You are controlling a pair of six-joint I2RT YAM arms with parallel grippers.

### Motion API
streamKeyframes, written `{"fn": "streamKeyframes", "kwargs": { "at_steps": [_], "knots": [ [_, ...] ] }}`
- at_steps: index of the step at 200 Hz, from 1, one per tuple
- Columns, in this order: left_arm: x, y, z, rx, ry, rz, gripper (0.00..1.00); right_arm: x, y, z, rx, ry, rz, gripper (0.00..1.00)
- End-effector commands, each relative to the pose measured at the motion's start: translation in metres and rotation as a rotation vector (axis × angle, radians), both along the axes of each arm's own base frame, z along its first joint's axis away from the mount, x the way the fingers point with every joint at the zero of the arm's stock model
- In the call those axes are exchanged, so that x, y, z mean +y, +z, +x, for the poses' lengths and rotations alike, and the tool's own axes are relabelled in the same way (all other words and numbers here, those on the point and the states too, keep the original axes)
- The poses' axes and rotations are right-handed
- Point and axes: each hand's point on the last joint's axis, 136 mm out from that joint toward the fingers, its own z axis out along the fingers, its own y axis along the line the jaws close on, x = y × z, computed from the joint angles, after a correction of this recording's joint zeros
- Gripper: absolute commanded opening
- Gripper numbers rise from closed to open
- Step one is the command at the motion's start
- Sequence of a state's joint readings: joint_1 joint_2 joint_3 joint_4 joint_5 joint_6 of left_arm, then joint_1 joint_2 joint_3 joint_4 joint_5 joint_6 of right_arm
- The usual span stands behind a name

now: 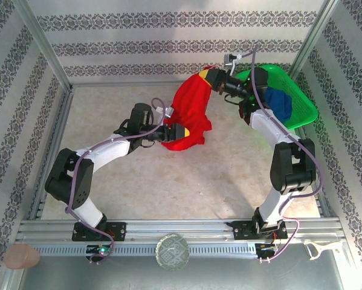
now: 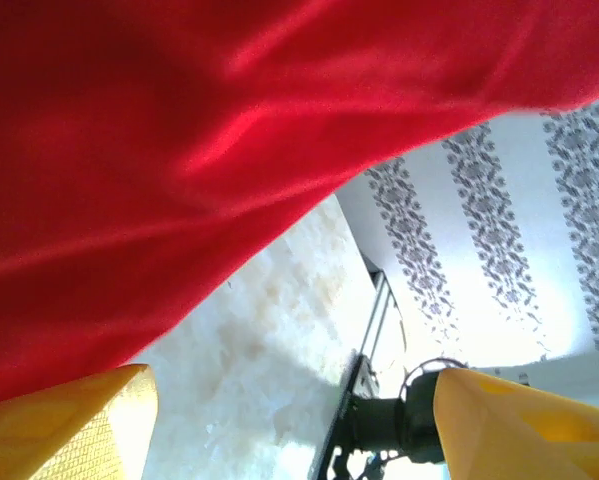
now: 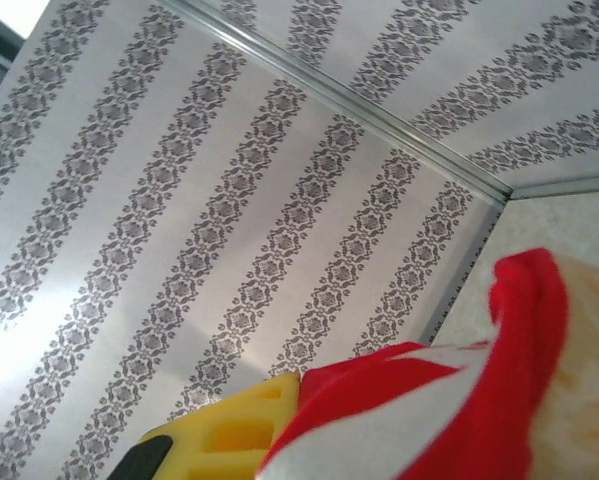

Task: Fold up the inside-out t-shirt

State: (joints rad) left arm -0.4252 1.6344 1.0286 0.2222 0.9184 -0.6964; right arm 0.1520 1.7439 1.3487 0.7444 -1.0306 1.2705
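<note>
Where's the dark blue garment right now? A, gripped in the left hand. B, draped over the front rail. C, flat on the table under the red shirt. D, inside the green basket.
D: the top view shows the dark blue garment lying inside the green basket at the far right corner of the table.
</note>
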Motion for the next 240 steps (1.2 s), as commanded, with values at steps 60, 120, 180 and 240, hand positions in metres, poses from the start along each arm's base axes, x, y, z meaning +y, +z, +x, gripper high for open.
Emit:
{"fn": "streamKeyframes", "kwargs": {
  "at_steps": [60, 120, 180, 240],
  "knots": [
    [0.046, 0.100, 0.084, -0.209, 0.290, -0.041, 0.84, 0.000, 0.043, -0.056, -0.145, 0.225, -0.055, 0.00],
    [0.025, 0.080, 0.104, -0.205, 0.195, -0.019, 0.84, 0.000, 0.032, -0.055, -0.120, 0.228, -0.056, 0.00],
    [-0.010, 0.095, 0.098, -0.175, 0.039, -0.209, 0.59, -0.002, 0.024, -0.050, -0.102, 0.209, -0.055, 0.00],
    [-0.007, 0.151, 0.095, -0.236, 0.033, -0.357, 0.00, -0.025, 0.011, -0.036, -0.075, 0.107, -0.051, 0.00]
  ]
}}
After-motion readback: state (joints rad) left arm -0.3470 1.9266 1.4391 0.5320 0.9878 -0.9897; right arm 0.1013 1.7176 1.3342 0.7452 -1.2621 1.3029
